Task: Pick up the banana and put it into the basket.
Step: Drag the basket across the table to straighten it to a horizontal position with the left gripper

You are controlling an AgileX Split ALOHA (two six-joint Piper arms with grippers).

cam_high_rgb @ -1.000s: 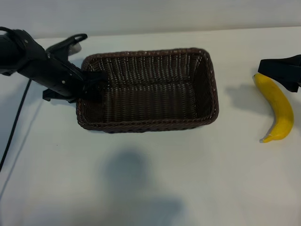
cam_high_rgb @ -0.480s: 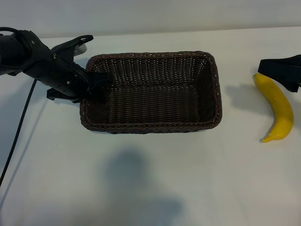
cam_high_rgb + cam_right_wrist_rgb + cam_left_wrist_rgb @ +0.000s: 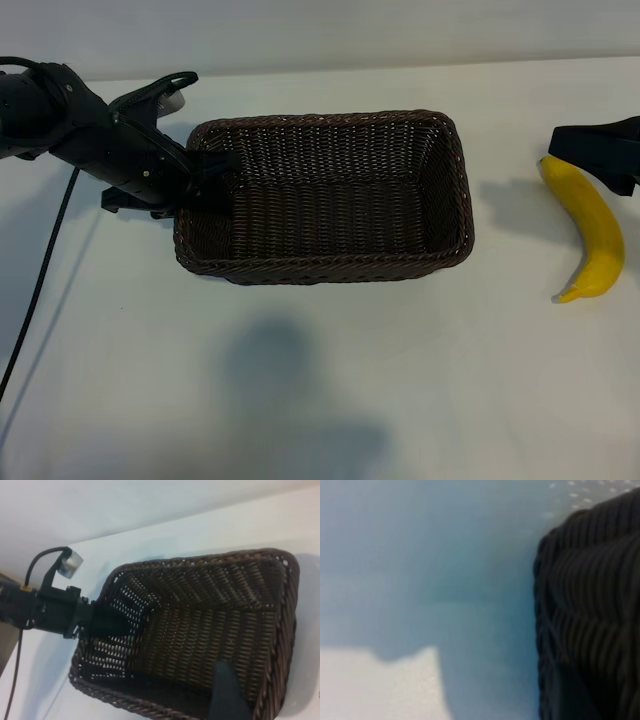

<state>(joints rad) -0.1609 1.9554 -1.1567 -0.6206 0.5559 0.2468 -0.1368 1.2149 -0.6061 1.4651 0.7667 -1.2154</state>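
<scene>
The dark-brown wicker basket [image 3: 325, 195] stands in the middle of the white table, and nothing lies in it. My left gripper [image 3: 207, 176] is at the basket's left wall, right against the rim; the right wrist view shows it there too [image 3: 102, 621]. The left wrist view holds only one basket corner [image 3: 590, 605] and shaded tabletop. The yellow banana [image 3: 592, 232] lies on the table to the right of the basket. My right gripper [image 3: 603, 152] hovers over the banana's far end, open and holding nothing. One of its fingers [image 3: 227, 692] shows before the basket [image 3: 200, 630].
A black cable [image 3: 40, 265] runs down the table on the left, below the left arm. A broad soft shadow lies on the bare tabletop [image 3: 300, 400] in front of the basket. The table's back edge meets a pale wall [image 3: 350, 30].
The basket has slid a little to the right and turned slightly, with the left gripper staying at its left wall. The banana and the right gripper have not moved.
</scene>
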